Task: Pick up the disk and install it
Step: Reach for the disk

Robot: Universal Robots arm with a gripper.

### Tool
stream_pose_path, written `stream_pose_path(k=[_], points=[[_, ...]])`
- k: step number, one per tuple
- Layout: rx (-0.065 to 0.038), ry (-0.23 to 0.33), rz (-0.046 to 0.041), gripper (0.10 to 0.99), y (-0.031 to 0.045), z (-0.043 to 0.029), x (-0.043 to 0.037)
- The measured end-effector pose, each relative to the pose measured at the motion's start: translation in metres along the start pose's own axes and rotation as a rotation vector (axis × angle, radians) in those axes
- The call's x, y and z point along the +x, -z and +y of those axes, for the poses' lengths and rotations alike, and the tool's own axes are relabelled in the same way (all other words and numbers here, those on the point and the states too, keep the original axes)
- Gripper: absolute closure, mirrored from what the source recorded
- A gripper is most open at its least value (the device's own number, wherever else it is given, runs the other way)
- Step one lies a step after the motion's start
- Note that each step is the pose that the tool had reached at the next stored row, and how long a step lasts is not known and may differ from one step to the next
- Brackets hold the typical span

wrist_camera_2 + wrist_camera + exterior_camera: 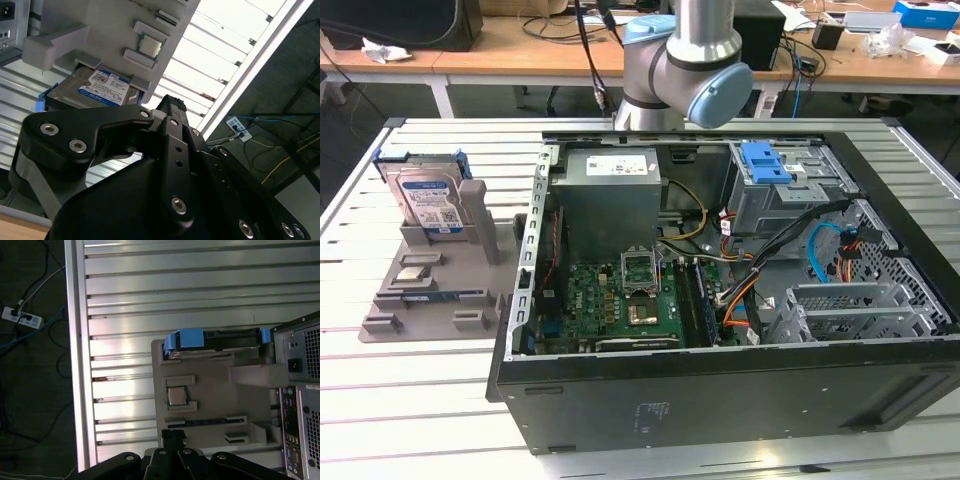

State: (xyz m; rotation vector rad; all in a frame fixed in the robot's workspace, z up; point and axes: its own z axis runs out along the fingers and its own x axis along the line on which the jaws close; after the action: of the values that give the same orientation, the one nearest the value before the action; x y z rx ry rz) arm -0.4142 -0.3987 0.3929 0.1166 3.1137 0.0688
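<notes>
The pincer (173,434) is clenched on nothing: in the first wrist view its two black fingers come together at the tips with no object between them, and it hangs above the slatted metal table (200,285), apart from the disk (215,342). The disk stands on its edge in a slot at one end of a grey holder tray (210,377), its blue bracket wrapped around the silver body. In the second wrist view its white-and-blue label faces the camera beyond the fingertips. In the exterior view, the disk leans upright at the far end of the tray on the exterior view's left, just beside the open computer case (720,400). A small square silver chip (175,396) lies flat in a recess of the same tray, near the disk but not touching it. Inside the case, a bare blue clip (765,163) sits on top of the drive cage at the far side, and the arm (692,55) rises behind the case.
</notes>
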Motion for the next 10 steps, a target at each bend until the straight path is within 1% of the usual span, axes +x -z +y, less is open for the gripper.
stream_pose_path(k=[5,7,8,9,10], points=[[0.000,0.000,0.0000,0.980,0.0004,-0.0011,0.0150],[0.000,0.000,0.0001,0.980,0.0003,-0.0009,0.0187],[0.000,0.000,-0.0001,0.980,0.0002,0.0003,0.0187],[0.000,0.000,0.0000,0.980,0.0000,0.0035,0.0189],[0.002,0.000,0.0000,0.980,-0.0003,0.0088,0.0163]])
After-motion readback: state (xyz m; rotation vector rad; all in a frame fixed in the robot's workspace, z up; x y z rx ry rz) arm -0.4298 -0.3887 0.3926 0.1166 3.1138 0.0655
